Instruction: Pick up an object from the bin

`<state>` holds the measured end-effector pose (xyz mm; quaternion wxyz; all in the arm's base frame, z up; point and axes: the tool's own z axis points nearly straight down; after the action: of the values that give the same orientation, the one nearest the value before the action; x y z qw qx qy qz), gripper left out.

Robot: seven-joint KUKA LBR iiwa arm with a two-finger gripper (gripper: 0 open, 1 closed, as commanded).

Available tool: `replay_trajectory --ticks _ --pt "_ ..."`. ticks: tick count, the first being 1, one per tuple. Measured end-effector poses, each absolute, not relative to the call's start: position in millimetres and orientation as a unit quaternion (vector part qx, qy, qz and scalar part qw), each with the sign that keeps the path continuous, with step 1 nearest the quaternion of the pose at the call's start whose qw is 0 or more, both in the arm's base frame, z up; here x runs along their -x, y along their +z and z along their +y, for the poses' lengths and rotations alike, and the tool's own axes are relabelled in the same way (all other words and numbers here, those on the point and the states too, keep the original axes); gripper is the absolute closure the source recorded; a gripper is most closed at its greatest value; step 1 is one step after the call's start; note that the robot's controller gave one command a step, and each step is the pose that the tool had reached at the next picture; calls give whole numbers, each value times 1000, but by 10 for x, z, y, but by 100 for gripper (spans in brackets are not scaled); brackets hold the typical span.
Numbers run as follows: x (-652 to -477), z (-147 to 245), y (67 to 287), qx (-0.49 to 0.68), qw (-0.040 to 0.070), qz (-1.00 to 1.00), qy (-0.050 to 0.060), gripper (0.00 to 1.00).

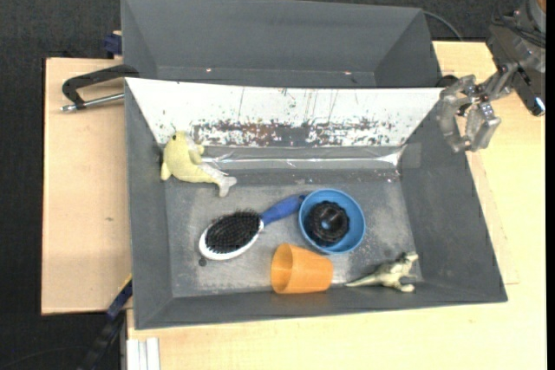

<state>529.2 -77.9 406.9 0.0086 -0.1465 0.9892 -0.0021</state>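
My gripper hangs over the bin's right wall near the upper right rim, well above the floor; its two metal fingers stand apart with nothing between them. Nearest below it, at the middle right of the floor, sits a blue bowl with a black round thing inside. A small tan dinosaur figure lies at the front right. An orange cup lies on its side at the front middle.
A hairbrush with a white oval head, black bristles and blue handle lies left of the bowl. A pale yellow toy seal rests at the back left against the wall. The arm comes in from the upper right.
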Motion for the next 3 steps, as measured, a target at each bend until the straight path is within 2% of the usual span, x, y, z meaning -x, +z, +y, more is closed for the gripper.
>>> replay_trajectory --ticks 1,2,3 --pt "-5307 -699 2817 165 -2 986 2 100" --pt "-5319 -704 2864 164 2 986 0 0" --pt "-5564 -307 1719 143 -2 990 2 0"
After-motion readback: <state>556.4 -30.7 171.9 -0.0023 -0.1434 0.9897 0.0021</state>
